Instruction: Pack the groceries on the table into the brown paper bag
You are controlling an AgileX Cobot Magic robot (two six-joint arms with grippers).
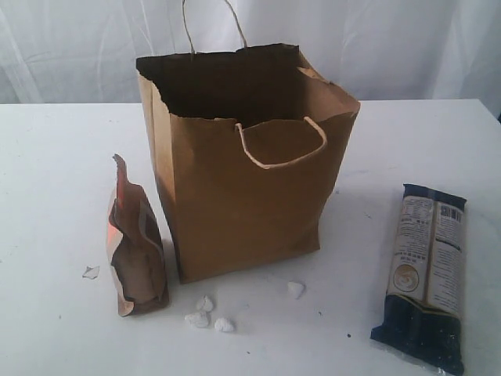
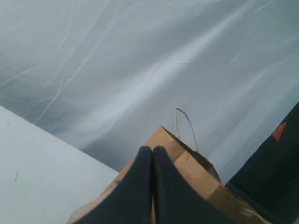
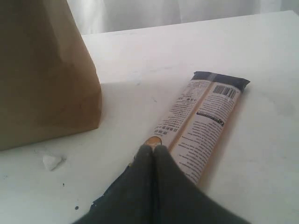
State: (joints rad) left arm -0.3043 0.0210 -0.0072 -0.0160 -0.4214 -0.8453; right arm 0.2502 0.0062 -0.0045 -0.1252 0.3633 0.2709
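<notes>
The left gripper is closed, its dark fingers pressed together along their length. The right gripper is likewise closed tip to tip, apparently gripping nothing; its base is cropped.

the paper bag stands upright in the middle of the counter, mouth up. just left of it and a little nearer, the pouch stands on end beside the bag's left wall; whether they touch i cannot tell. well off to the right, the noodle packet lies flat, its length running near to far. a few crumbs lie on the counter in front of the bag, between pouch and packet. one more scrap lies left of the pouch. a curtain hangs behind the counter's far edge.
</notes>
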